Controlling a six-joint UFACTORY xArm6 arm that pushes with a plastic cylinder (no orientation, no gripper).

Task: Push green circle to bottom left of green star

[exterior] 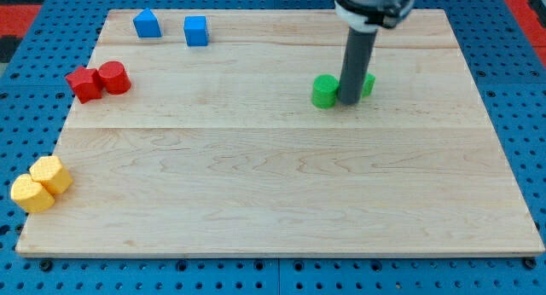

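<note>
Green on both sides of the rod: the green circle (323,91) sits just at nine o'clock of my tip (351,101), and a second green block (368,84), presumably the green star though the rod hides most of it, peeks out at about two o'clock. My tool is only a plain dark rod with nothing to clench or release; it grips nothing and stands wedged between the two.

Risk, as I judge it: so little room means any sweep could nudge the star too, shifting the reference. A push off the circle's centre may let the round block roll aside and slip past.

Pale wooden desk (273,184), smooth grain, plank seams. Blocks look matte: two blue blocks (171,26) at eleven o'clock, red pair (98,80) at ten, yellow pair (40,184) at eight.
</note>
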